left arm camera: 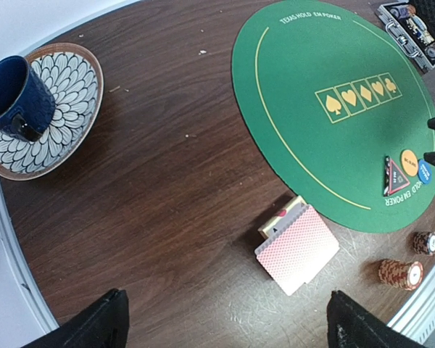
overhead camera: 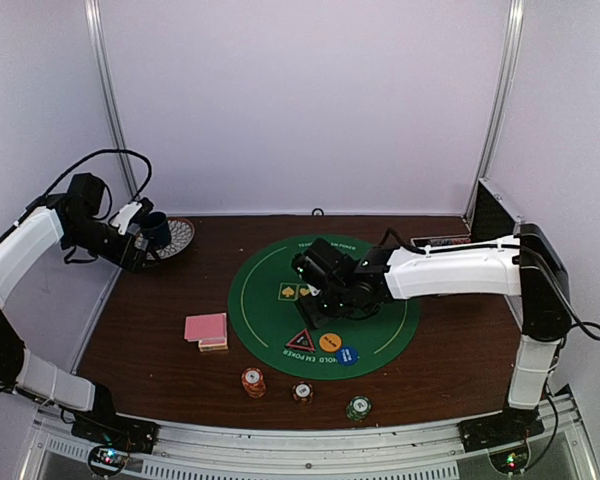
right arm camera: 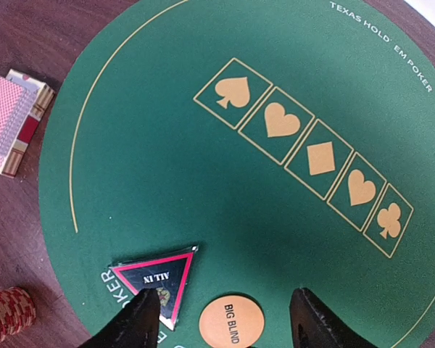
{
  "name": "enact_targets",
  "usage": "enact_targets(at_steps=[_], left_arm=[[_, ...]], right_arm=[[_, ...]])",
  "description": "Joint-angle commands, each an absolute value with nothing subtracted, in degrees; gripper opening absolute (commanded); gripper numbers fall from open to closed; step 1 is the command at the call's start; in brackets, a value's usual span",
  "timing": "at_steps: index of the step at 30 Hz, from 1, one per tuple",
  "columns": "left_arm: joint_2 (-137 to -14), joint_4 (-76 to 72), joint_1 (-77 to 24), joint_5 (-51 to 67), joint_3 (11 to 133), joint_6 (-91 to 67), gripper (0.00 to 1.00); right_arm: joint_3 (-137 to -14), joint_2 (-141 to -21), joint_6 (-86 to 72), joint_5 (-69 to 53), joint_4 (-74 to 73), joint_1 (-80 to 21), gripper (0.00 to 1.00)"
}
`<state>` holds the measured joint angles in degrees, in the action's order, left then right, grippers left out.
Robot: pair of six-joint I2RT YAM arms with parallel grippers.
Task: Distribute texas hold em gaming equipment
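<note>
**Right pincer** (right arm camera: 225, 301): released, jaws standing apart, nothing gripped. It hangs low over the near part of the green Texas Hold'em mat (right arm camera: 167, 145). Its fingers straddle the orange BIG BLIND disc (right arm camera: 230, 324). One finger (right arm camera: 141, 322) overlaps a corner of the red-edged ALL IN triangle (right arm camera: 156, 277); it is above the piece, not touching it. A blue disc (overhead camera: 347, 354) lies just beside the orange one, on the robot's side.

**Left pincer** (left arm camera: 225, 296): released and empty. It is held at the far left by the blue cup (overhead camera: 158, 231) on its patterned plate (overhead camera: 183, 238), well apart from the work.

**Risks, as judged:**
- The BIG BLIND disc is thin and lies flat, so the fingers may skate over it or pinch the mat instead.
- The finger above the ALL IN triangle would likely drag or tip that piece if the pincer drops or narrows where it stands.
- The blue disc is near enough to be nudged.

**Surroundings:**
- The pink-backed cards (overhead camera: 206, 326) lie on the bench (overhead camera: 150, 340) left of the mat, resting on what appears to be a card box (left arm camera: 283, 217).
- Along the near edge sit an orange chip stack (overhead camera: 253, 381), a smaller chip stack (overhead camera: 302, 391) and a green chip stack (overhead camera: 358, 407).
- The chip case (overhead camera: 442, 241) stands at the far right.
- None of these blocks the right pincer; only the triangle crowds it.
</note>
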<state>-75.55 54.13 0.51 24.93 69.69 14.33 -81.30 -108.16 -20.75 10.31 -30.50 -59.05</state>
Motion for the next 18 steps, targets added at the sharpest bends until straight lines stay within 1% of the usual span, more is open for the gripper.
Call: enact_targets(at_steps=[1,4,9,16,18], left_arm=[[-74.05,53.81,0.18,27.25,69.08,15.56,0.97],[-74.00,54.15,0.20,27.92,69.32,15.36,0.97],[-73.97,55.25,0.18,28.13,70.02,15.50,0.98],[-73.51,55.76,0.18,28.52,70.09,15.86,0.98],[-73.61,55.78,0.18,28.22,70.23,15.60,0.98]], right_arm=[[-79.37,-109.29,-23.12,9.76,-31.01,-61.11,0.63],[-78.89,-110.43,-23.51,9.02,-30.91,-62.54,0.61],[-78.22,-112.05,-23.38,7.84,-30.14,-64.85,0.62],[-77.63,-114.24,-23.64,7.21,-29.53,-65.56,0.62],[-77.65,-114.64,-23.56,7.33,-29.47,-65.53,0.59]])
